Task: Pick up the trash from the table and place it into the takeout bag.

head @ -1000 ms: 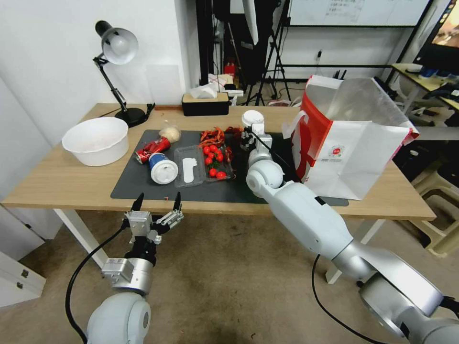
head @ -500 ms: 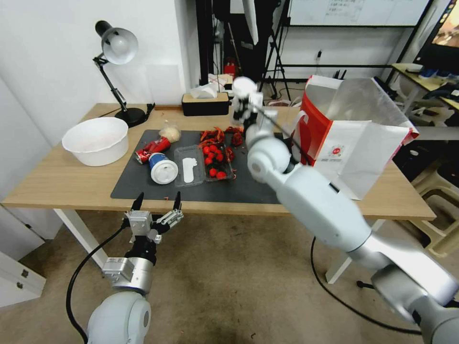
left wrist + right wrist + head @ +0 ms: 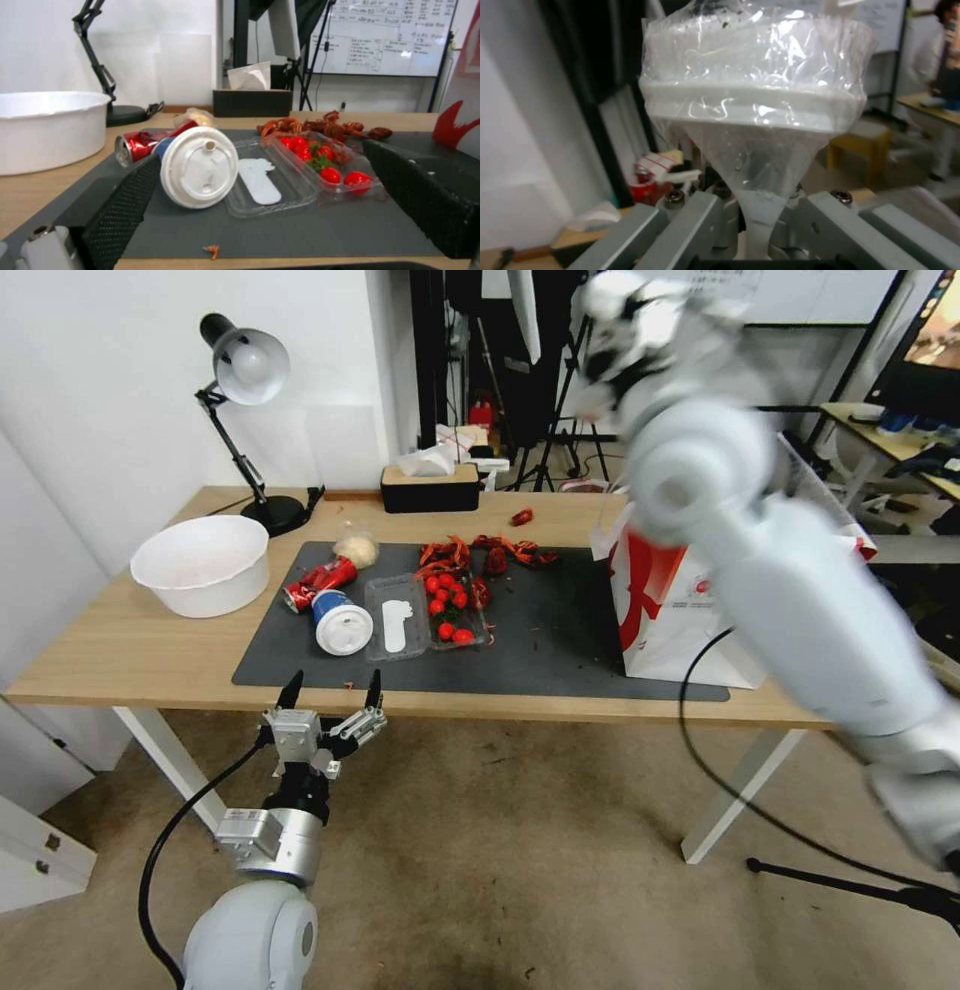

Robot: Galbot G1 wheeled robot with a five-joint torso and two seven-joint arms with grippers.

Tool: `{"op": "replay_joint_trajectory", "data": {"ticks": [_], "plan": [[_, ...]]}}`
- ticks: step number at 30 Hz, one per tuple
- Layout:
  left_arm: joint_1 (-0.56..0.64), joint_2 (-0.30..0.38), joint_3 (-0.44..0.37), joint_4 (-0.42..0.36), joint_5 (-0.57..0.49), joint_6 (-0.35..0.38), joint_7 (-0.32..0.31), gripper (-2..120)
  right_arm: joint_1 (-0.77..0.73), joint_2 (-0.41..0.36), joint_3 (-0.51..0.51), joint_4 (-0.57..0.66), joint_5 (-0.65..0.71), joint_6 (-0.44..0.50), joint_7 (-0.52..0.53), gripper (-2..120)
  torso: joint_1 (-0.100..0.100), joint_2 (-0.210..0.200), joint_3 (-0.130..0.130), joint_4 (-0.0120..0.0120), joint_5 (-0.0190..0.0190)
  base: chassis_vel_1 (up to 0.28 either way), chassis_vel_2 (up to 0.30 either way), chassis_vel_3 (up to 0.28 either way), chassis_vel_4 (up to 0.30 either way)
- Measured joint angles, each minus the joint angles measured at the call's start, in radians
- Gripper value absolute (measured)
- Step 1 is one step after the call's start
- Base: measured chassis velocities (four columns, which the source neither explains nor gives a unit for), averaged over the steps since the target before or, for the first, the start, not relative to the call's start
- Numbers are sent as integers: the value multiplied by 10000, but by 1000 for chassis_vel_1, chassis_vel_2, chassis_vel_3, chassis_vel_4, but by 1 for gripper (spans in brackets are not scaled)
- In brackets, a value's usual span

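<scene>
The right hand [image 3: 612, 315] was raised high above the far edge of the counter [image 3: 130, 655], up beside the takeout bag [image 3: 668, 620]. In the right wrist view its grey fingers [image 3: 680, 221] were pressed together on the bunched neck of a clear plastic wrap around a white-lidded cup [image 3: 752, 108], which stood upright above the hand. The left hand [image 3: 328, 710] was held just in front of the near edge of the counter with its black-tipped fingers [image 3: 120, 210] spread wide and nothing between them.

On the dark-grey mat [image 3: 540, 640] just ahead of it, the blue white-lidded cup [image 3: 336, 622] lay on its side, lid toward the robot. The crushed red soda can [image 3: 318, 582] lay touching it behind, and the crumpled beige paper ball [image 3: 356, 551] sat at the can's far end. Beside the cup, a clear plastic tray [image 3: 400, 618] lay open; one half held red cherry tomatoes [image 3: 446, 605], the other a white label. Red crayfish shells [image 3: 480, 555] were scattered beyond it. A large white bowl [image 3: 200, 564] stood on the bare wood to the left.
</scene>
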Motion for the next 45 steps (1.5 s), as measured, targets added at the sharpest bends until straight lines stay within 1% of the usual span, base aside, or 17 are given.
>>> {"op": "replay_joint_trajectory", "data": {"ticks": [2,3,4,5,8,12,15,21,30,32,33,35,36,39,41,44,45], "plan": [[1,5,7,-13,9,-2,7,100,-54,-155,109,39,215,-54,136,0,0,0,-1,1,-3,0,0,0,0],[1,18,20,-35,28,-3,18,100,-152,-364,244,96,494,-133,321,0,-1,0,-1,-1,-3,0,0,0,0],[1,49,65,-85,75,-4,46,100,-487,-848,589,279,1081,-268,680,0,0,0,0,1,0,0,0,0,0],[1,49,65,-85,75,-4,46,100,-487,-848,589,279,1081,-268,680,0,0,0,0,1,0,0,0,0,0],[-5,95,182,-150,193,-5,117,100,-1200,-1753,1334,720,2631,-404,1479,0,-1,0,-1,-1,-4,0,0,0,0],[2,123,231,-181,234,-8,144,100,-1635,-2134,1669,784,3130,-420,1602,0,-1,0,-1,1,-4,0,0,0,0],[40,170,341,-281,277,-10,184,100,-2240,-2439,1939,721,3921,-402,1866,0,-1,0,0,1,-2,0,0,0,0],[104,185,430,-351,322,-10,207,100,-2434,-2286,1899,385,4344,-291,2161,0,-1,0,0,3,-8,0,0,0,0],[269,104,490,-356,429,-94,219,100,-1966,-1638,1418,-339,4573,-192,2483,0,0,0,0,3,-8,0,0,0,0],[268,102,466,-353,432,-94,220,100,-1822,-1373,1407,-532,4727,-145,2654,11,-1,0,0,2,-7,0,0,0,0],[268,102,466,-353,432,-94,220,100,-1822,-1373,1407,-532,4727,-145,2654,11,-1,0,0,2,-7,0,0,0,0],[265,100,437,-348,432,-91,221,100,-1735,-1211,1407,-676,4817,-110,2776,18,0,0,0,3,-7,0,0,0,0],[265,100,437,-348,432,-91,221,100,-1735,-1211,1407,-676,4817,-110,2776,18,0,0,0,3,-7,0,0,0,0],[265,91,413,-307,432,-82,221,100,-1656,-1082,1392,-895,4847,-94,2814,35,-1,0,0,1,-7,0,0,0,0],[259,85,412,-292,431,-81,221,100,-1655,-1047,1399,-929,4847,-94,2816,38,0,0,0,0,-7,0,0,0,0],[246,69,412,-269,433,-67,221,100,-1662,-981,1429,-971,4845,-92,2820,48,0,0,1,2,-7,0,0,0,0],[246,69,412,-269,433,-67,221,100,-1662,-981,1429,-971,4845,-92,2820,48,0,0,1,2,-7,0,0,0,0]]}}
